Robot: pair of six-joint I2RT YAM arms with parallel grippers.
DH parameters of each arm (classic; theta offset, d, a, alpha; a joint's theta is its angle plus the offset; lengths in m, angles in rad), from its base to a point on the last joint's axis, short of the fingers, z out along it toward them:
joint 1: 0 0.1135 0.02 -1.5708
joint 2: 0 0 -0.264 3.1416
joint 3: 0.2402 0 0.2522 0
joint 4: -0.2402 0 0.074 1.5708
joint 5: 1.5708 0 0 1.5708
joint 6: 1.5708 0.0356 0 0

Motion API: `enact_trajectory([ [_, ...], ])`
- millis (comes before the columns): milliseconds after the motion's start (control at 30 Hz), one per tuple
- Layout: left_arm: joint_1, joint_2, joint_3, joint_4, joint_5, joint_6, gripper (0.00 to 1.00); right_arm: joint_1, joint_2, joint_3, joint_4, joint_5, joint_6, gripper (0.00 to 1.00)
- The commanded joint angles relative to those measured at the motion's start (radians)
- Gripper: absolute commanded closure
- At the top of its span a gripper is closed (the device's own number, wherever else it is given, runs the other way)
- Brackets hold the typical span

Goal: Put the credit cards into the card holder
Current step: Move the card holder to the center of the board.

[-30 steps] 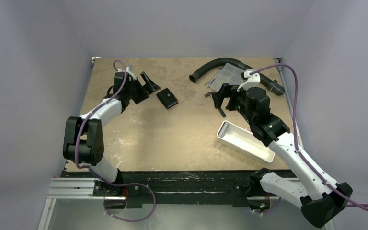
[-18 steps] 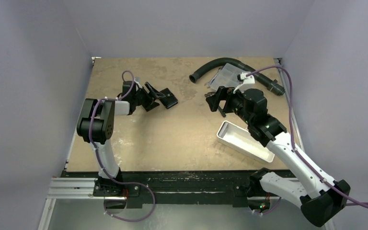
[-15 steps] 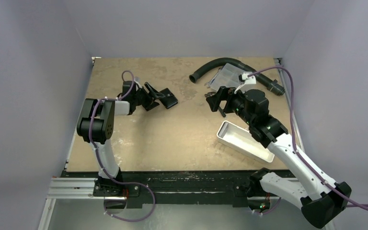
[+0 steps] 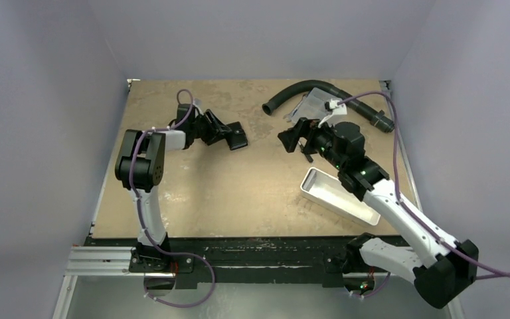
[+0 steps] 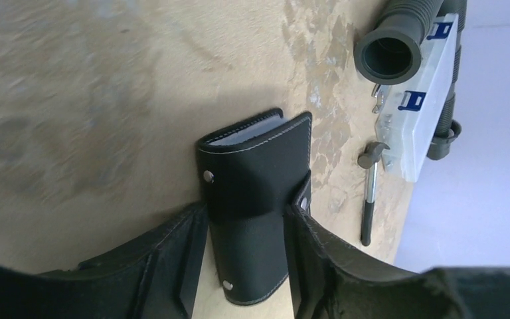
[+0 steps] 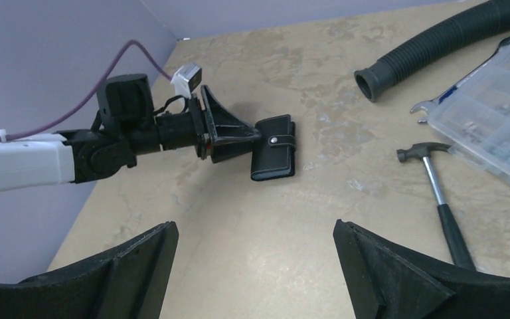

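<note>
Card holder [image 5: 255, 193], a small black folded leather-look case, lies flat on the mottled tan surface [image 5: 73, 100] between the fingers [image 5: 172, 259] of our left hand [image 5: 246, 216]. That hand stands half-narrowed astride its near end, and we cannot tell whether the pads press it. We judge it light, slim and soft-skinned, somewhat stiffened by its layers and apt to slide, so the long edges suit a pinch. Our right hand [image 6: 254, 227] gapes wide and empty, well apart from it. No credit cards show anywhere. The fingers do not hide the case's near end. Small studs show, and we can pick out the snap.
</note>
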Motion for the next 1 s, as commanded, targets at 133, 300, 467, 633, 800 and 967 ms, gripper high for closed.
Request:
enact_trajectory([
  [133, -0.078, 0.099, 0.085, -0.322, -0.065, 0.112, 0.56, 0.013, 0.398, 0.092, 0.245, -0.106, -0.008, 0.09],
  [300, -0.103, 0.067, 0.089, -0.348, -0.059, 0.127, 0.56, 0.014, 0.711, 0.311, 0.195, -0.171, -0.024, 0.29],
  [467, -0.127, 0.058, 0.065, -0.332, -0.037, 0.089, 0.59, 0.014, 0.898, 0.467, 0.162, -0.155, -0.009, 0.37],
  [633, -0.131, 0.037, -0.015, -0.215, 0.038, -0.032, 0.61, 0.015, 1.027, 0.553, 0.147, -0.141, -0.012, 0.54],
  [800, -0.129, -0.033, -0.093, -0.170, 0.047, -0.085, 0.62, 0.014, 1.094, 0.596, 0.146, -0.106, -0.039, 0.55],
  [967, -0.126, -0.171, -0.075, -0.243, -0.050, -0.005, 0.53, 0.016, 1.138, 0.617, 0.121, -0.098, -0.093, 0.55],
])
